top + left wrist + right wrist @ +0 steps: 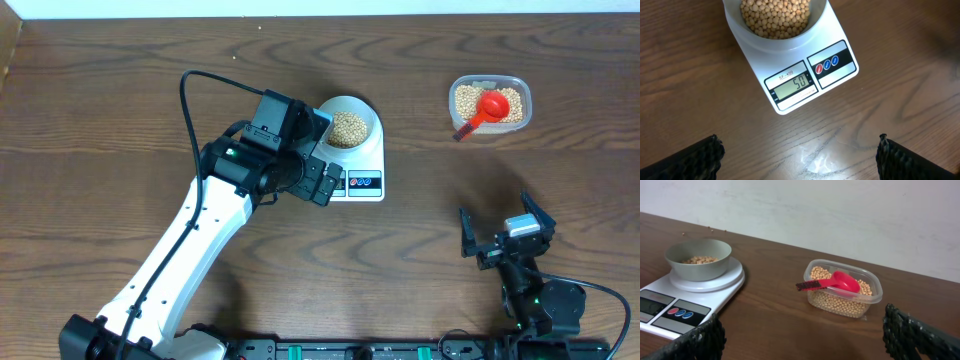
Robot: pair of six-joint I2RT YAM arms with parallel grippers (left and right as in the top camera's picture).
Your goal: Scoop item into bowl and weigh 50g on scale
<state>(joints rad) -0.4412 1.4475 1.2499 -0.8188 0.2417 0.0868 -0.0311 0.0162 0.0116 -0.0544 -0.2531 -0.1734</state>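
Observation:
The white scale point(372, 160) stands mid-table with the pale bowl point(366, 117) on it, holding tan beans point(348, 128). In the left wrist view the scale point(840, 75) has its display point(792, 85) reading 50, and the bowl of beans point(775, 17) sits at the top. My left gripper point(322, 182) point(800, 157) is open and empty, hovering just in front of the scale. My right gripper point(507, 232) point(802, 335) is open and empty near the front right. The right wrist view shows the bowl point(698, 260) on the scale point(685, 300).
A clear plastic tub point(490, 103) of beans stands at the back right with a red scoop point(490, 107) resting in it, its handle sticking out to the left. It also shows in the right wrist view point(842, 287). The table's front edge is close to the right gripper.

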